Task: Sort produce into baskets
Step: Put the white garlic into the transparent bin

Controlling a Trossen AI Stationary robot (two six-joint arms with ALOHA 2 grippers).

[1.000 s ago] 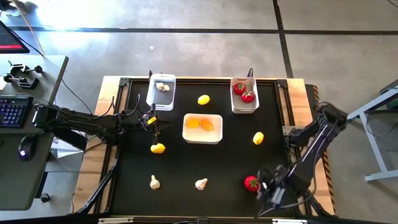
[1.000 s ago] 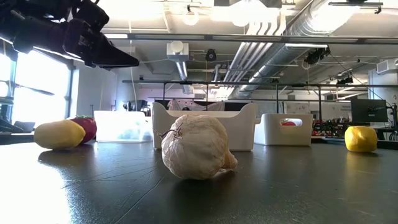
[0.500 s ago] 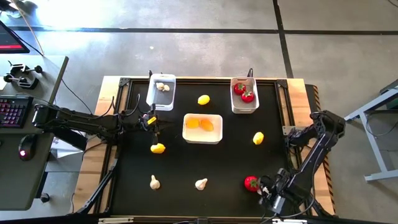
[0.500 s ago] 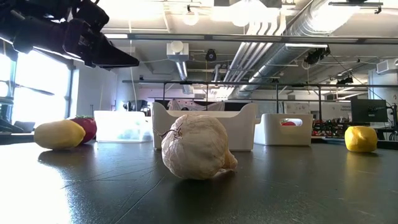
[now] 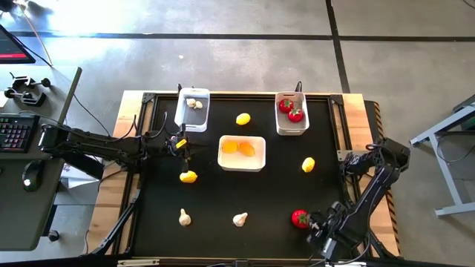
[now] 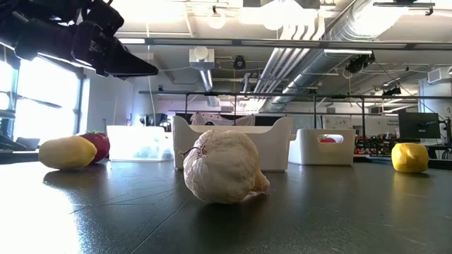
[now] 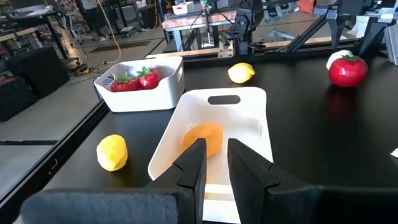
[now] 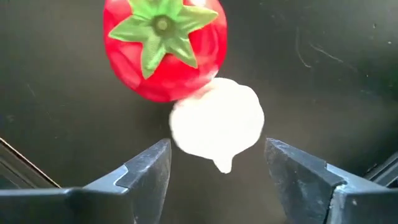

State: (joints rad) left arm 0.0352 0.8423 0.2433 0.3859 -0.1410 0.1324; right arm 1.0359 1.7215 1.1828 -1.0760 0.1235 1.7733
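Three white baskets stand at the table's far half: a narrow one (image 5: 192, 109) with garlic, a wide one (image 5: 242, 153) with two oranges, and a narrow one (image 5: 292, 113) with red fruits. Loose lemons (image 5: 243, 119) (image 5: 308, 165) (image 5: 188, 176) and garlic bulbs (image 5: 184, 217) (image 5: 240, 219) lie on the mat. A red fruit (image 8: 163, 46) lies near the front right, with a garlic bulb (image 8: 216, 121) against it. My right gripper (image 8: 216, 171) is open above that garlic, one finger on either side, apart from it. My left gripper (image 7: 211, 165) is slightly open and empty beside the wide basket (image 7: 217, 134).
The mat's raised black frame (image 5: 223, 95) runs around the work area. Bare mat lies between the loose pieces in the near half. In the low view a garlic bulb (image 6: 222, 166) sits in front of the wide basket (image 6: 233, 144). A desk with a keyboard (image 5: 15, 132) stands at the left.
My right arm has folded lower, and its gripper has crept a little toward the table's near edge beside the red fruit. Nothing on the table has moved.
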